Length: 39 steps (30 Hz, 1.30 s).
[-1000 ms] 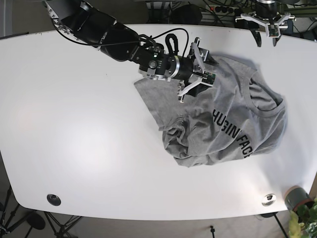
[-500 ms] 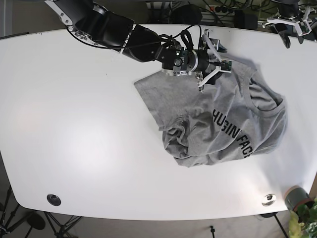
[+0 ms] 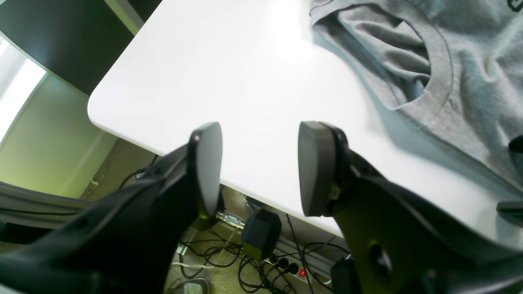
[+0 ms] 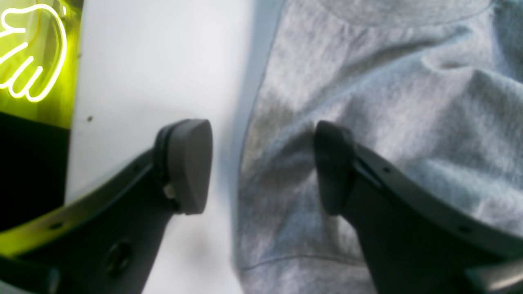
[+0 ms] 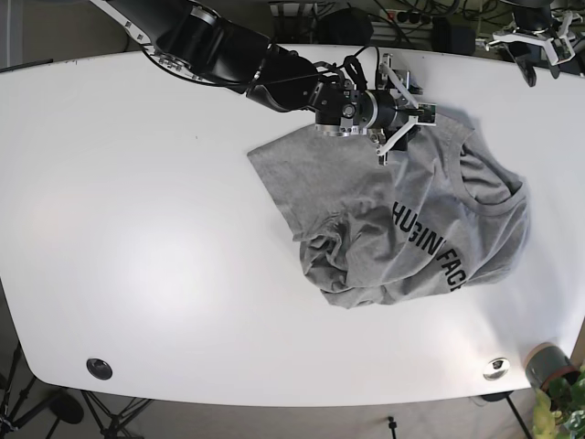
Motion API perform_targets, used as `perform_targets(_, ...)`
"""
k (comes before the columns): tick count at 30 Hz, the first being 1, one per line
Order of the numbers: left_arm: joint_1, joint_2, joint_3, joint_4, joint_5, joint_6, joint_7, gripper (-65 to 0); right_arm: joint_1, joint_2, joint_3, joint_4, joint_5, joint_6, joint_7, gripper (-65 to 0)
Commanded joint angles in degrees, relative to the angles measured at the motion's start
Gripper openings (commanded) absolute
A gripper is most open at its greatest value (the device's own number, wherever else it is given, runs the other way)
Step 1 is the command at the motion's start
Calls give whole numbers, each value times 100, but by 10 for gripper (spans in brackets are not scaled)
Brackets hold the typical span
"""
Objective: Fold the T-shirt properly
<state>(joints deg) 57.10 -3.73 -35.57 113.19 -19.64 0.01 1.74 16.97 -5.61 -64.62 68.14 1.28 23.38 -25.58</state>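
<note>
Here the grey T-shirt (image 5: 411, 215) lies crumpled on the white tabletop (image 5: 137, 229), right of the middle of the base frame. Its lower left part is bunched into folds, its neck opening faces the right edge, and black lettering runs down its front toward the lower right.

The right pincer (image 5: 403, 114) reaches in from the upper left of the base frame and sits at the shirt's upper edge. In the right wrist view its fingers (image 4: 188, 167) stand wide apart, one over bare tabletop on the left and the other over grey cloth on the right, with the shirt's hem running between them. Nothing is gripped; whether the tips touch the fabric cannot be told.

The left pincer (image 5: 539, 55) is at the top right corner of the base frame, beyond the tabletop's far edge and well apart from the shirt. In the left wrist view its fingers (image 3: 206, 167) are also spread wide and hold nothing. They hang over the straight edge of the tabletop, with cables (image 3: 229, 265) and a power strip (image 3: 286, 265) on the floor below. The shirt's collar shows in the upper right of that view.

A small round fitting (image 5: 99, 368) sits near the tabletop's lower left edge, another (image 5: 496, 368) near its lower right edge, and a potted plant (image 5: 558, 384) stands at the bottom right corner.
</note>
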Motion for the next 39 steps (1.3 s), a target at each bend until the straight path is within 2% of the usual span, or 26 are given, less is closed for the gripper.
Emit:
perform_targets(1,79,-36,-43,70,-36,30,-143,-365,101,-165,22,65,-18,-47,66,-271)
perform_targets(8,70,-27,-34,70,-36,30,-143,-365,127,-173,31,21,-27,-56,383,-271)
perform_targets(14,61,-36,-34,70,-36,30,-143,-365,259,-173,40,-471,-36,-56,585,-271)
perform_targets(22,-115,-27,-34,62,-19,30,-134,-365,259,-15,295,-462,-36,-65,708,-281)
perform_targets(25,-115,-19,-34,44,-27,30,-134,-365,259,-15,304,-471,-36,-65,708,-349)
perform_targets(33,-123,-19,-34,35,-27,30,-134,-365,171,-15,286,-462,-36,-65,708,-626)
perform_targets(37,-132,-27,-25,35,-27,30,-134,-365,162,2,295,-163,-36,-65,664,-625)
perform_targets(39,-132,-27,-8,35,-27,30,-134,-365,92,134,321,92,-36,-65,585,-626)
